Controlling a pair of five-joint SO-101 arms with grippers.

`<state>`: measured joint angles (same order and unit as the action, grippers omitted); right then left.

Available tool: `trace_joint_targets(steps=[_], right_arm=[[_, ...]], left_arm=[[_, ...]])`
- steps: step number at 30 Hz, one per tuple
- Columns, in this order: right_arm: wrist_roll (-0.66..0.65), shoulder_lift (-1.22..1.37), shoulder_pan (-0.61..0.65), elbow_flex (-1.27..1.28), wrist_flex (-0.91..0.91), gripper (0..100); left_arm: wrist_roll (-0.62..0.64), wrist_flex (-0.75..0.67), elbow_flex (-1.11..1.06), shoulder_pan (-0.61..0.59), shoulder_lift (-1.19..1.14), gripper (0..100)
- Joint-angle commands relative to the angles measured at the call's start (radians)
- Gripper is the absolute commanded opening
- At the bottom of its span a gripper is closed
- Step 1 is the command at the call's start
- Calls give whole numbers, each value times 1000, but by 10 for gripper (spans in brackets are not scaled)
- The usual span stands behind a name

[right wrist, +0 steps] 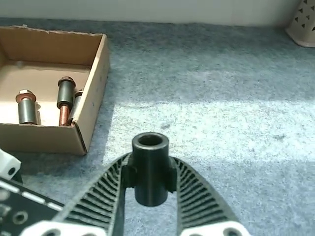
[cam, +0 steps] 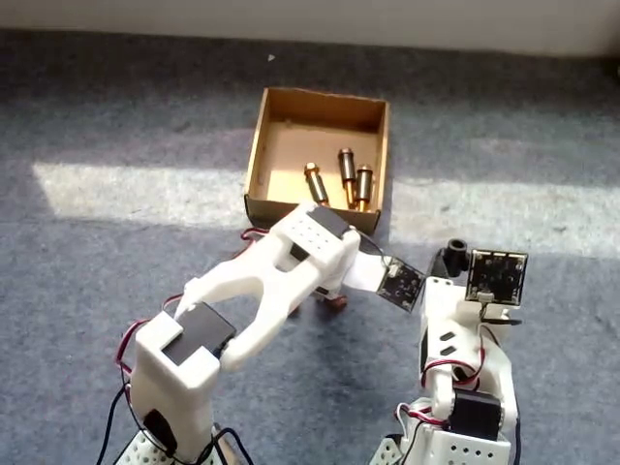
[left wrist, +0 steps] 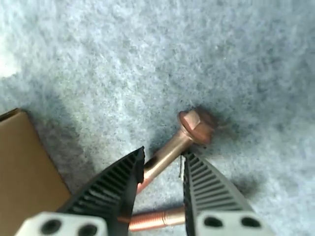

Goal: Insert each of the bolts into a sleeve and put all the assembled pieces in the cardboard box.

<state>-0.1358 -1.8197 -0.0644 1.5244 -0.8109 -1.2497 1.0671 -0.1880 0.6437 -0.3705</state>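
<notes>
Straddling bolt [left wrist: 194, 127] shank, left hand [left wrist: 163, 153] narrowly open, nothing clamped; right hand [right wrist: 150, 162] closed on upright sleeve [right wrist: 150, 179]; risk: round shank rolls aside on closing.

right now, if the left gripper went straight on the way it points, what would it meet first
The left gripper would likely meet the copper bolt between its open fingers first, then the carpet under it; depth is unclear.
</notes>
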Motion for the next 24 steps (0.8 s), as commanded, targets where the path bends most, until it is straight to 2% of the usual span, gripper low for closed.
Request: trace_joint_targets(steps=[1, 4, 8, 14, 24], right_arm=[[8, -15, -4, -7, 35, 5], [8, -15, -4, -7, 35, 5], [8, -15, -4, -7, 36, 5], [8, -15, -4, -7, 36, 5], [8, -15, -4, -7, 36, 5]], left_arm=[[-9, 31, 12, 87, -2, 126], [-9, 31, 10, 79, -8, 120], [-9, 37, 8, 76, -10, 9], [-6, 38, 10, 58, -2, 5], [212, 58, 128, -8, 1, 5]])
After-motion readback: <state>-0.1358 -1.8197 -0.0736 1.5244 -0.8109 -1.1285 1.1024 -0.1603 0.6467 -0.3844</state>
